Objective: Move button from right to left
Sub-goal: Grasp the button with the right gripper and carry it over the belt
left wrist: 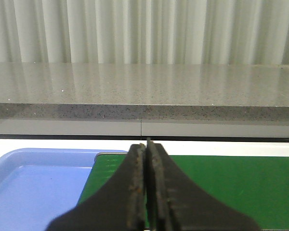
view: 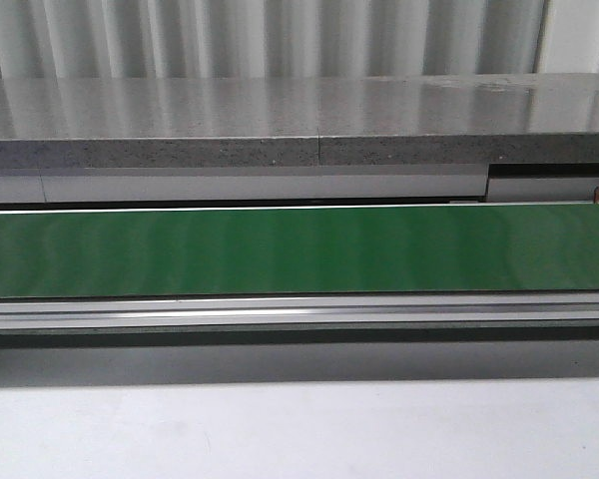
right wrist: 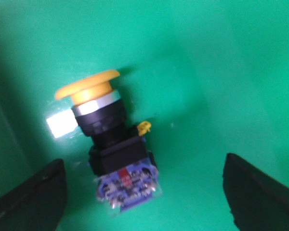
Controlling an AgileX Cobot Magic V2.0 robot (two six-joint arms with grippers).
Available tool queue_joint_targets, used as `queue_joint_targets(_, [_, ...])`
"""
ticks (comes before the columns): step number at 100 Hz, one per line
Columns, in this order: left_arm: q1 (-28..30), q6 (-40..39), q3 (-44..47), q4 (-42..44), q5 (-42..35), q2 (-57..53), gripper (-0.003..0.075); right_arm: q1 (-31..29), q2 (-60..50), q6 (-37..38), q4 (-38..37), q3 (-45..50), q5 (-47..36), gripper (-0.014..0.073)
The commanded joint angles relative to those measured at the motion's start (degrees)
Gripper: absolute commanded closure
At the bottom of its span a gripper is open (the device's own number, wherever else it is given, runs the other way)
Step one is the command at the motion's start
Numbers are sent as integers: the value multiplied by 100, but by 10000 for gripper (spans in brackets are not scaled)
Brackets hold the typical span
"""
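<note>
A green belt point(view: 299, 249) runs under the grey counter point(view: 280, 115); a blue tray point(left wrist: 33, 185) sits beside the left claw point(left wrist: 147, 154), clenched on nothing. The right claw point(right wrist: 144, 192) hangs released over the button point(right wrist: 108, 144) lying on green — centre it, then close on the black body.

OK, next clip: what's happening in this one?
The right gripper hangs open over a yellow-capped button that lies on its side on a green surface, between the two fingers and untouched. The left gripper is shut on nothing, held near a green belt with a blue tray at its end. The front view shows only the belt, with no arm or button in it. So the pick-up has not happened yet.
</note>
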Motion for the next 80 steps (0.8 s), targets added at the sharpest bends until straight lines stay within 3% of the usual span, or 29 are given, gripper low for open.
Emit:
queue_joint_targets(1, [-29,-57,142,-9,-459,-194,740,-35,2,-71,-31,-179,-316,-52])
queue_joint_targets(18, [-29,-57,142,-9,-459,-194,740,-35,351,-71,-31,-185,-448,-8])
queue_joint_targets(40, [-29,-57,142,-9,-459,-194,740,-35,365,-71,5,-267,-421,386])
queue_joint_targets(80, [-29,-57,142,-9,-459,-194,740,-16,-552,-77,280,-634,308,394])
